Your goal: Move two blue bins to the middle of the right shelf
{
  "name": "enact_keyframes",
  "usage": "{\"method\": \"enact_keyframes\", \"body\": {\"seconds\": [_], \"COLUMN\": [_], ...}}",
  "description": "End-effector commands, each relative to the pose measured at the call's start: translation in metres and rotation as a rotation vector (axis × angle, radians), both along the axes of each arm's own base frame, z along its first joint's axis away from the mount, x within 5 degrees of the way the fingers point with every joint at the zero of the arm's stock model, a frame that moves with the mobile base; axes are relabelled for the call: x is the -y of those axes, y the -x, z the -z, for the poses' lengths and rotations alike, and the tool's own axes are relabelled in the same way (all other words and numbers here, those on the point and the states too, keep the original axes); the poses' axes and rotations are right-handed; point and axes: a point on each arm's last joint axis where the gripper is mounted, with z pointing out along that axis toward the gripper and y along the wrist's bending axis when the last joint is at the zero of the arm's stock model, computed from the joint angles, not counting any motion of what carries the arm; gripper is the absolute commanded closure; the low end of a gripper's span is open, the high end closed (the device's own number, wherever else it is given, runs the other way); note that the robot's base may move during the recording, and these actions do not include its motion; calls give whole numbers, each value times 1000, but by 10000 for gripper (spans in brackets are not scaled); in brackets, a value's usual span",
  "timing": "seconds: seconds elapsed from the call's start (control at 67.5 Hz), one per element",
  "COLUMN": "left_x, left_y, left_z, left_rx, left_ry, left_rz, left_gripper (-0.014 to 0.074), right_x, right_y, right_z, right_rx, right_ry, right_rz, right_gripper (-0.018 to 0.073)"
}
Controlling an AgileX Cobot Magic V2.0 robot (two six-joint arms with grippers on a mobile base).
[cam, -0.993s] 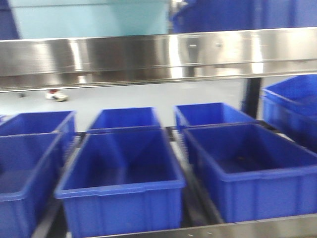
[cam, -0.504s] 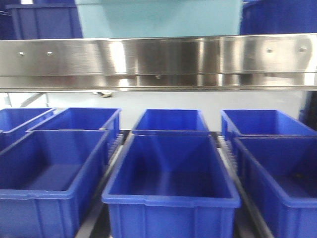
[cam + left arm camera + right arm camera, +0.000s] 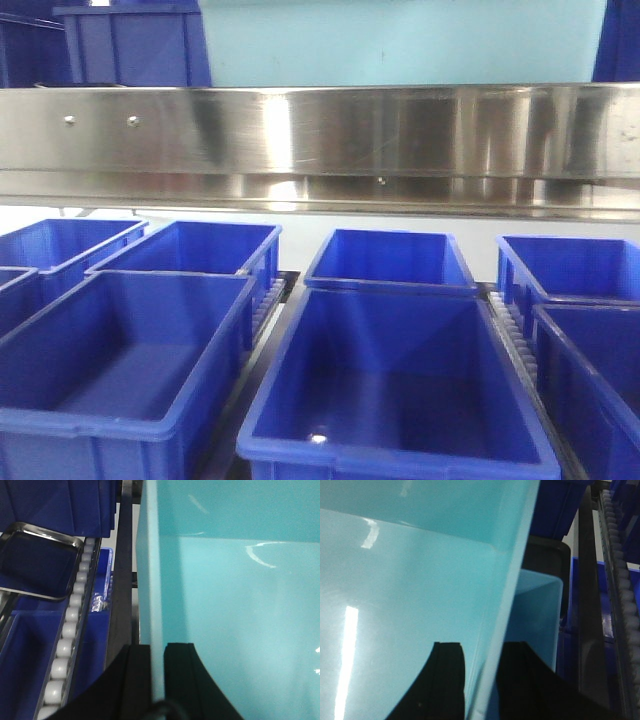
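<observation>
A pale cyan-blue bin (image 3: 400,40) shows above the steel shelf rail in the front view, held between both arms. In the left wrist view my left gripper (image 3: 158,652) is shut on the bin's left wall (image 3: 150,580), with one black finger on each side of it. In the right wrist view my right gripper (image 3: 482,655) is shut on the bin's right wall (image 3: 512,580). A second pale blue bin's corner (image 3: 540,615) shows just outside that wall, lower down; I cannot tell whether the two are nested.
A wide stainless steel shelf rail (image 3: 320,135) crosses the front view. Below it stand several dark blue bins (image 3: 390,380) on roller tracks (image 3: 65,630). More dark blue bins (image 3: 130,45) flank the pale bin above. A black tray (image 3: 35,560) lies at the upper left of the left wrist view.
The whole shelf scene has slid rightward in the front view, and the pale bin now sits right of centre above the rail. Both grips look unchanged.
</observation>
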Motion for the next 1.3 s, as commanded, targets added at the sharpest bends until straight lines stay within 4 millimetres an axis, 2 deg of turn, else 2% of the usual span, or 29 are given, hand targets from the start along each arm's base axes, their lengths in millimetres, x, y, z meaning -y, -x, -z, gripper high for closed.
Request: {"method": "enact_keyframes", "body": {"seconds": [0.0, 0.83, 1.29], "left_x": [8, 8, 4], "left_y": [8, 8, 7], "left_z": [-15, -15, -15], "left_rx": [62, 62, 87], "left_ry": [90, 90, 25], "left_rz": [51, 51, 24], "left_gripper": [707, 707, 707], "right_x": [-1, -1, -1], "right_y": [-2, -2, -2], "right_z": [-6, -8, -8], "right_rx": [57, 77, 77], "right_ry": [-25, -30, -30], "right_rz": [4, -1, -1], "right_gripper": [712, 712, 712]}}
